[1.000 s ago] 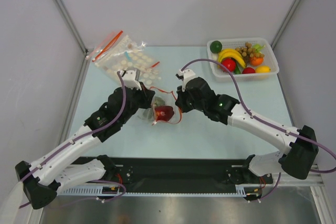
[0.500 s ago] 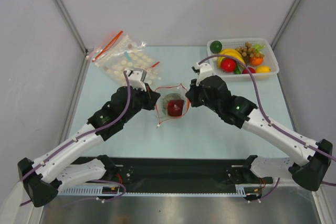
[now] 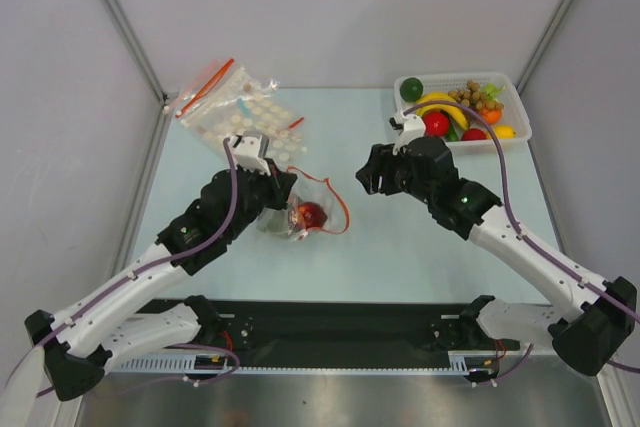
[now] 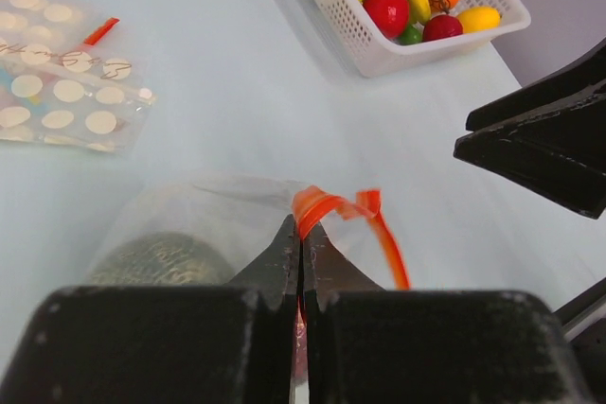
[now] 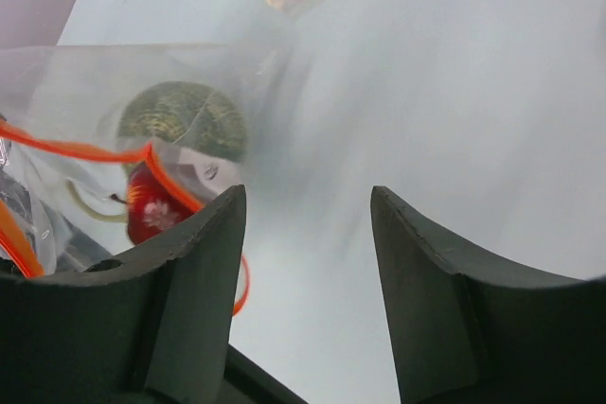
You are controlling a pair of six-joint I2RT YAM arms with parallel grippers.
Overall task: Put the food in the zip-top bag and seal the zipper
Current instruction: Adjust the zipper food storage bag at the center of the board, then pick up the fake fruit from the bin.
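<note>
Pale blue desk (image 3: 400,247) under grey walls, and the zip-top bag (image 4: 180,210) lies just at 9 o'clock of centre, its mouth gaping toward 3 o'clock. Look at that zipper (image 4: 327,203): kinked and looped, nowhere near flat. Inside, the grey-green ball (image 5: 185,120) and the red fruit (image 5: 151,205) sit touching.

Sealing looks like the job in hand, and the strip wants straightening first. The loose end at 3 o'clock should be taken and drawn away from the pinch until both tracks lie together. Then it is a press along the line, gently, so the fruit is not squeezed out.

Now the poses. The left arm (image 3: 190,232) reaches in from 7 o'clock with its elbow bent, and the left fingers (image 4: 281,257) are clamped together on the zipper. The right arm (image 3: 470,207) sweeps in from 4 o'clock with its wrist turned toward the bag. The right fingers (image 5: 189,281) stand apart, holding nothing, near the mouth at its 3 o'clock.
</note>
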